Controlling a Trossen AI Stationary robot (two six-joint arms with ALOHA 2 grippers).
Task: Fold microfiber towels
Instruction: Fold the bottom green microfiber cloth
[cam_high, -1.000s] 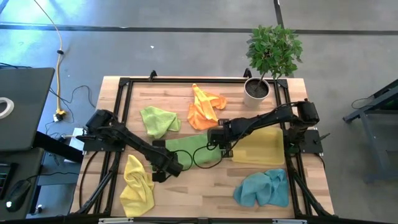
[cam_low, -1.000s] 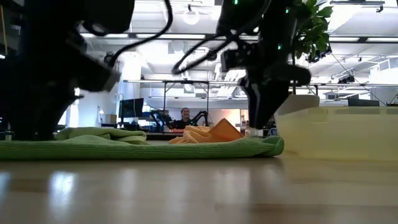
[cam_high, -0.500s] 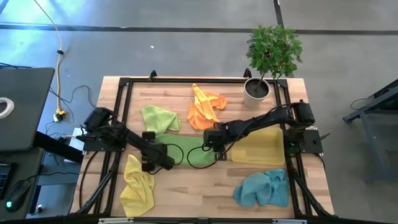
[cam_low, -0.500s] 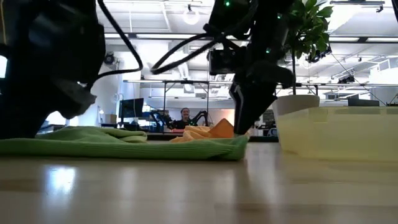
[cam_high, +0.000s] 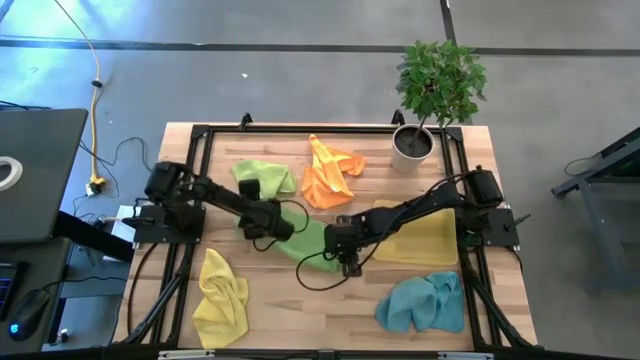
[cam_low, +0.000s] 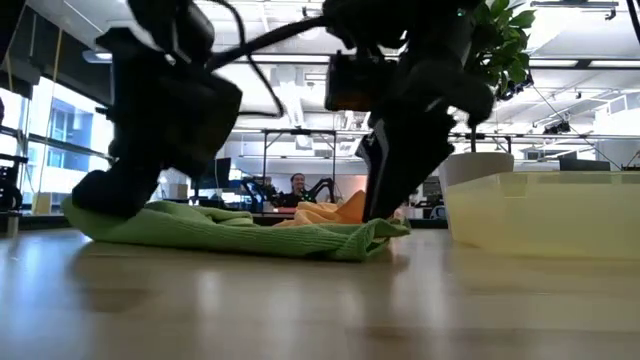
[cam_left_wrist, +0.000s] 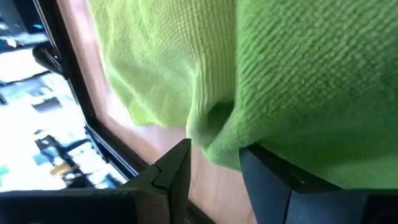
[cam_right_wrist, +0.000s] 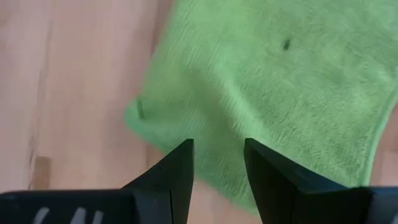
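Note:
A lime green microfiber towel (cam_high: 308, 240) lies slantwise on the wooden table (cam_high: 280, 300), between my two grippers. My left gripper (cam_high: 270, 224) is part open at its far-left end. My right gripper (cam_high: 342, 256) is part open over its near-right end. In the low view the towel (cam_low: 250, 232) rests on the tabletop, with my left gripper (cam_low: 100, 200) and my right gripper (cam_low: 378, 212) at its two ends. No gripper touches the other towels: lime green (cam_high: 266, 177), orange (cam_high: 330, 172), crumpled yellow (cam_high: 220, 300) and teal (cam_high: 422, 300). My left gripper is at a bunched fold at the towel's far-left end (cam_left_wrist: 217, 146) with its two fingers apart, slanting down from the table's left side. That end sits low on the table. My right gripper is over the towel's near-right edge (cam_right_wrist: 217, 168) next to a corner (cam_right_wrist: 138, 112), fingers apart and slanting steeply down from the right. That end (cam_low: 392, 230) is slightly raised and the rest lies slack on the table.
A white pot with a green plant (cam_high: 412, 143) stands at the far right corner. A black frame (cam_high: 200, 135) runs around the tabletop. Bare wood shows in the near middle (cam_high: 310, 310). A person sits far off in the room (cam_low: 296, 186).
My left gripper has moved toward the far edge and turned, and my right gripper has moved toward the near edge and slightly left, both still part open at the green towel. The towel has turned about on the table, from lying left to right to lying slantwise and more bunched.

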